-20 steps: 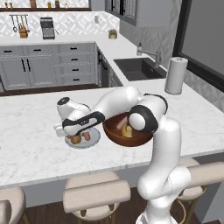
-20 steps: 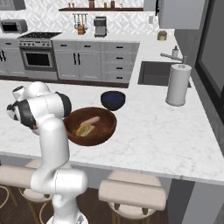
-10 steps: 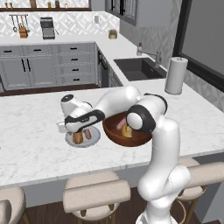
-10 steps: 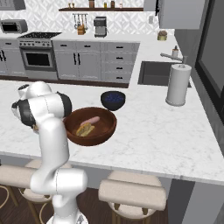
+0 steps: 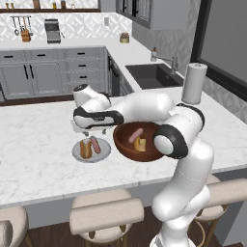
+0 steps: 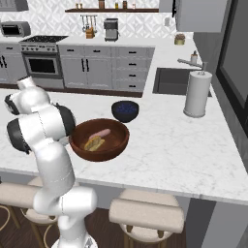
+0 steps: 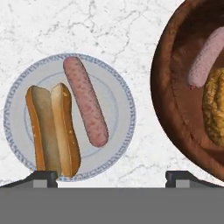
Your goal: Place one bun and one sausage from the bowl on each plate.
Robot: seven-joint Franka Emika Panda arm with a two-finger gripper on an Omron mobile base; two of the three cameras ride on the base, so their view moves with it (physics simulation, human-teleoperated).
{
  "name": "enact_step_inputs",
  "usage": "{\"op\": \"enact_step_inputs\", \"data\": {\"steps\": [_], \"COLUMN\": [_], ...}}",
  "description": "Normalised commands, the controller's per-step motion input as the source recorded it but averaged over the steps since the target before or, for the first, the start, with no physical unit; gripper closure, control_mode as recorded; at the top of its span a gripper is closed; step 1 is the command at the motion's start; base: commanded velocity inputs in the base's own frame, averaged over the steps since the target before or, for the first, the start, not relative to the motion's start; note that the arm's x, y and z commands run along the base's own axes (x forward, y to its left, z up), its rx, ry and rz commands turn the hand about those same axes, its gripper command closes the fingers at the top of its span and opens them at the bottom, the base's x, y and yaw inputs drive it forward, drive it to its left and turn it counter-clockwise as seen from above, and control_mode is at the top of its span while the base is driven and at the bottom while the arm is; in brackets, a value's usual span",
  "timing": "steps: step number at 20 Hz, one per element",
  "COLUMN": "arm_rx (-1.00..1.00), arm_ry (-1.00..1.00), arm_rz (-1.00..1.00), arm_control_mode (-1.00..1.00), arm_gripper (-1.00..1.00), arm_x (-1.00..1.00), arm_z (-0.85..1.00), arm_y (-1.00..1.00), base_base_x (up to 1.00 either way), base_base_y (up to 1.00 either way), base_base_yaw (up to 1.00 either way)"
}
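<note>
The pink sausage (image 7: 204,59) and split tan bun (image 7: 217,107) lying in the wide reddish-brown wooden bowl (image 7: 168,100) look light; the sausage is probably smooth and prone to roll, best pinched across its middle, the bun soft and better taken gently across its sides. The light grey round plate (image 7: 122,113) just beside the bowl already carries one of each. The tool (image 7: 111,177) hovers above, fingers spread, empty. White marble tabletop (image 5: 38,164), grey-cabinet kitchen
</note>
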Motion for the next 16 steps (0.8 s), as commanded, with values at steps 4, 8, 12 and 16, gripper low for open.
{"op": "enact_step_inputs", "data": {"steps": [4, 8, 12, 16], "arm_rx": [0.08, 0.09, 0.09, 0.06], "arm_ry": [0.02, 0.0, 0.0, 0.0], "arm_rz": [-0.21, -0.15, -0.12, -0.07], "arm_control_mode": [-1.0, -1.0, -1.0, -1.0], "arm_gripper": [-1.0, -1.0, -1.0, -1.0], "arm_x": [-0.71, -0.66, -0.54, -0.14], "arm_z": [0.28, 0.12, 0.01, -0.16], "arm_y": [-1.0, -1.0, -1.0, -1.0], "base_base_x": [0.0, 0.0, 0.0, 0.0], "base_base_y": [0.0, 0.0, 0.0, 0.0], "base_base_yaw": [0.0, 0.0, 0.0, 0.0]}}
